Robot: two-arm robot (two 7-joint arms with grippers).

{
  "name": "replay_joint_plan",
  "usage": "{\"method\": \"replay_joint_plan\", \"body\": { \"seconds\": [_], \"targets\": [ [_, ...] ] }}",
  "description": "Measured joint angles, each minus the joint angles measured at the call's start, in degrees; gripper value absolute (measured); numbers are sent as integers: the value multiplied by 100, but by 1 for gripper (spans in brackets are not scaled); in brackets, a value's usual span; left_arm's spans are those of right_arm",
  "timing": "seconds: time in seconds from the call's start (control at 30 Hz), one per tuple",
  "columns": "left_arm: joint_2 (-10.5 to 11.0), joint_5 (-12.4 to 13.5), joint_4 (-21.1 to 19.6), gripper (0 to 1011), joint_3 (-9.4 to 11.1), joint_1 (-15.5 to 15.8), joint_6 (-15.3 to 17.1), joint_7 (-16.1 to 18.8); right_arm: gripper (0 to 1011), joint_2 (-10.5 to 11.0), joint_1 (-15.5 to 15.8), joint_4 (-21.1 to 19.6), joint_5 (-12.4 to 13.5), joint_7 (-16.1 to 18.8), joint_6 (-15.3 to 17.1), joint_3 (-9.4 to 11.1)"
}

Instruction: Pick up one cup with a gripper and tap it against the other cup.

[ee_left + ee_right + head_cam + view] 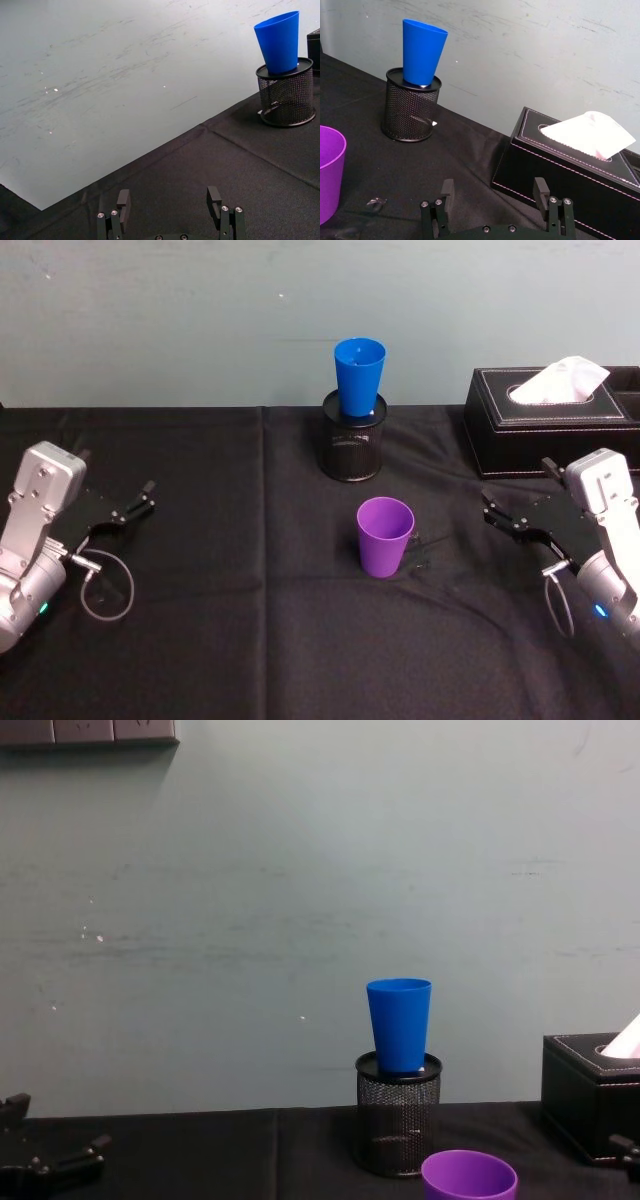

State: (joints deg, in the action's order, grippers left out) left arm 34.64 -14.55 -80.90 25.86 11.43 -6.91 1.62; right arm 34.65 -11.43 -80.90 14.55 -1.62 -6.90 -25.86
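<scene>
The purple cup [385, 537] [327, 170] [468, 1177] stands upright on the black cloth at the table's middle. Behind it, the blue cup [359, 376] [279, 42] [422, 52] [399, 1025] sits upright on the closed top of an upturned black wire-mesh pen holder [352, 445] [410, 112]. My right gripper [515, 490] [493, 189] hangs open and empty to the right of the purple cup, well apart from it. At the far left my left gripper [135, 503] [168, 200] rests open and empty near the cloth.
A black tissue box [550, 420] [565, 165] with a white tissue sticking out stands at the back right, just behind my right gripper. A pale wall closes off the table's far edge. Bare black cloth [230, 620] lies on both sides of the purple cup.
</scene>
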Motion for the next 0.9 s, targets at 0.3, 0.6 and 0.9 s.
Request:
{"method": "replay_joint_plan", "body": {
  "seconds": [0.3, 0.6, 0.9],
  "targets": [
    [0, 0, 0, 1000, 0, 0, 0, 0, 1003, 0, 0, 0, 0, 0, 0, 0],
    [0, 0, 0, 1000, 0, 0, 0, 0, 1003, 0, 0, 0, 0, 0, 0, 0],
    [0, 0, 0, 1000, 0, 0, 0, 0, 1003, 0, 0, 0, 0, 0, 0, 0]
  ]
}}
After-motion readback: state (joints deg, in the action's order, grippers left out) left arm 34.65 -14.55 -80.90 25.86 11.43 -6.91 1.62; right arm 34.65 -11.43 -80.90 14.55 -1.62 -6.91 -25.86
